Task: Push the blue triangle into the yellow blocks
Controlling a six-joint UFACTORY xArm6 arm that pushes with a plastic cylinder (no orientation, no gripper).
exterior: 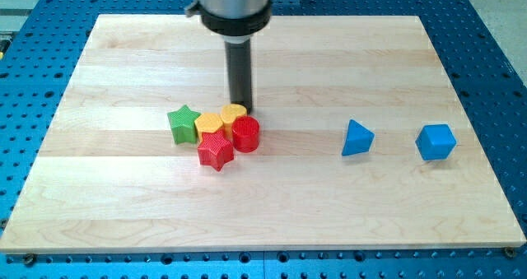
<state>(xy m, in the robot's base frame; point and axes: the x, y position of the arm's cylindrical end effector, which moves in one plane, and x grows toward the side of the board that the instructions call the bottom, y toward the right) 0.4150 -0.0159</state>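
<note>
The rod carries no pincer, so no opening to report: my tip (241, 108) touches the yellow heart-shaped block (234, 114), while the blue triangular block (356, 138) sits well off toward the view's right, slightly lower.

My straight dark rod hangs upright from the arm's silver collar, my tip (241, 108) down on the table (123, 57).

Work surface: pale wooden board (272, 197), rectangular, made of long planks with grain running left to right across the view. Board edges look clean and light-coloured. Beneath and around it: blue metal table (494, 48) with a regular grid of small dark holes, visible along the view's left, right and bottom. Light grey strip at the view's top left corner. Lighting even and bright, soft shadows only. No walls, floor or windows in view.
</note>
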